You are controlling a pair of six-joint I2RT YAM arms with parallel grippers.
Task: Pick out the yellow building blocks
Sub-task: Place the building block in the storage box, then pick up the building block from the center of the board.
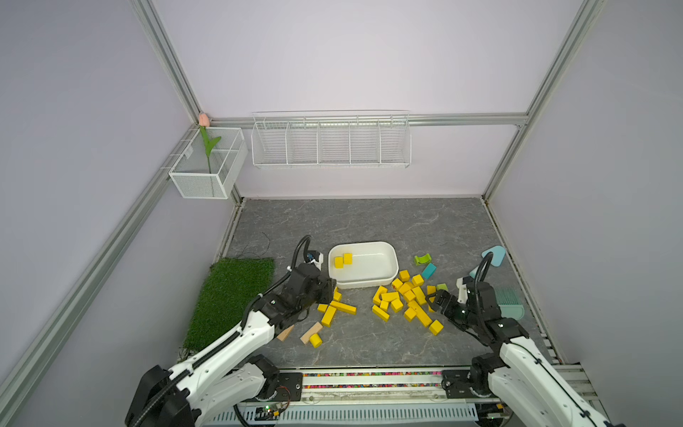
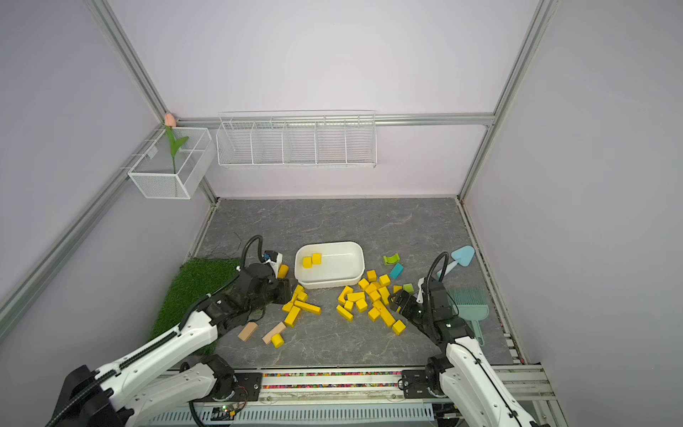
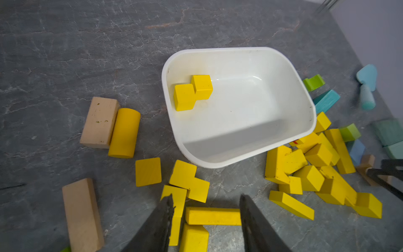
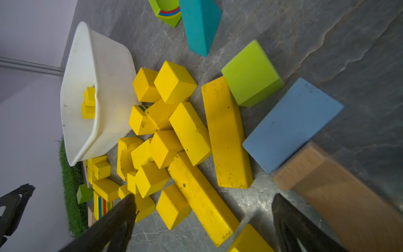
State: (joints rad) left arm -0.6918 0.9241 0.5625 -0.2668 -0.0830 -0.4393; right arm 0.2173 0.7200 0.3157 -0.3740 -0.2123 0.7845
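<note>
1. While working over the grey worktop [image 1: 369,222], treat every bright yellow piece as wanted and leave tan, green and blue alone. Most of the sorting not yet done, by the look of it.
2. White tub [image 1: 369,284] at mid-worktop: only two yellow cubes [image 1: 343,260] inside, touching, at one end. Plenty of room; release low to avoid bounce-out.
3. Larger heap of yellow building blocks [image 1: 406,299] just beside the tub's right corner, partly stacked. Take from the loose outer edge, not the tangled middle.
4. Smaller cluster [image 1: 334,308] of yellow pieces near the tub's left corner.
5. Right end effector [image 4: 204,196]: spread wide, empty, poised at a long yellow bar [image 4: 202,196]. Close across the narrow faces, clear of the blue slab [image 4: 292,124] and green cube [image 4: 250,72] alongside.
6. Left end effector [image 3: 206,197]: parted to a middling width, well above a short yellow bar [image 3: 212,216] lying flat — no firm clamp visible. Centre before closing, so as not to nudge neighbours.
7. Yellow cylinder [image 3: 124,133] touching a tan block [image 3: 100,122] — lift straight up, without dragging the tan one.
</note>
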